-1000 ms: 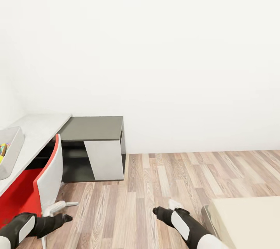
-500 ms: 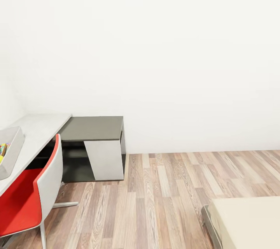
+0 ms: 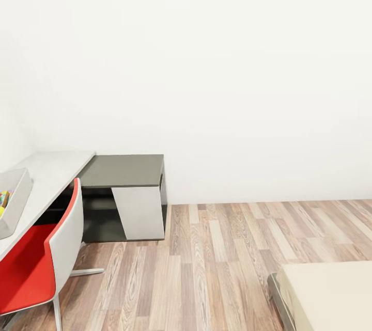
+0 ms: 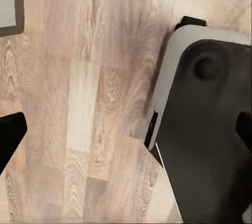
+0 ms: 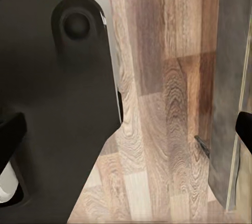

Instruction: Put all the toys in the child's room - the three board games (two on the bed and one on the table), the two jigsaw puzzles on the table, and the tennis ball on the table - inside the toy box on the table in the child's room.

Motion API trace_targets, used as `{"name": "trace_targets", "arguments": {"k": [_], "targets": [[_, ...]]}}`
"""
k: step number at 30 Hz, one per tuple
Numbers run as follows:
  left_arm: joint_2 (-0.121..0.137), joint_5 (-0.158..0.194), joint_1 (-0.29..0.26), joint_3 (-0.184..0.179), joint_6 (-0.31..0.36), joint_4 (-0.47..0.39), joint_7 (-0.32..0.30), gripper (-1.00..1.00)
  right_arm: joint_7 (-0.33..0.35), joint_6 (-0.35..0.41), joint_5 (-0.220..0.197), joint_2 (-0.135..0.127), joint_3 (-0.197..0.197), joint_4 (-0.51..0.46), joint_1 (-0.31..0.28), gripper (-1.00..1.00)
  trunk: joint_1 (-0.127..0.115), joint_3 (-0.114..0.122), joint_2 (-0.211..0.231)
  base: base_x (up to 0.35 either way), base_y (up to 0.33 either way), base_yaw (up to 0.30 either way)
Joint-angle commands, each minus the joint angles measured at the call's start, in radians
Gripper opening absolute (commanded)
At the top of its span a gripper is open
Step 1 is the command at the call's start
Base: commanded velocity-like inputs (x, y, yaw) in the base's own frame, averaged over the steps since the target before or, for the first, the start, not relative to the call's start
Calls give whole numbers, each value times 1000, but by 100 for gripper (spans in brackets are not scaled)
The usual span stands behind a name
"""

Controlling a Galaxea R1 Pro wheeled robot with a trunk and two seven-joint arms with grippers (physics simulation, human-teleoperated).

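- Facing a bare wall; toy box (image 3: pixel 14 198) sits on the bench (image 3: pixel 54 171) at far left, bed (image 3: pixel 330 292) corner lower right.
- Both jaws spread wide, empty, hanging over the floor (image 4: pixel 79 103).
- Best turn toward the bed, clearing the red chair (image 3: pixel 46 264).

Your head camera looks forward and down from afar at the wall (image 3: pixel 206 62), bench (image 3: pixel 49 173) and bed (image 3: pixel 330 295). Both wrist cameras face straight down, close over the floor (image 4: pixel 79 103), sharing its planks and the robot's base (image 5: pixel 58 103) beneath the jaws.
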Motion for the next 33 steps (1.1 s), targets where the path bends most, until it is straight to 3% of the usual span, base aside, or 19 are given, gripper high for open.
{"name": "trace_targets", "arguments": {"k": [1,4,9,13,19,33], "targets": [[-19,6,-1,1,1,1,1,100,-2,-2,-9,0,9,-1,0,100,1,-2,-2,0,0,0],[-107,9,0,1,1,1,1,100,-3,-3,-10,6,9,-1,3,100,1,-2,-2,0,0,0],[-171,9,0,1,1,1,1,100,-3,-4,-12,10,7,-1,3,100,1,-2,-2,0,0,0],[-179,6,0,1,1,1,1,100,-3,-4,-13,7,6,-1,3,100,1,-2,-2,0,0,0],[-166,6,0,1,1,1,2,100,-3,-4,-12,-3,6,-1,3,100,1,-2,-2,0,0,0],[-161,5,0,-2,1,1,2,100,-3,-4,-13,9,6,-1,3,100,1,-2,-2,0,0,0]]}}
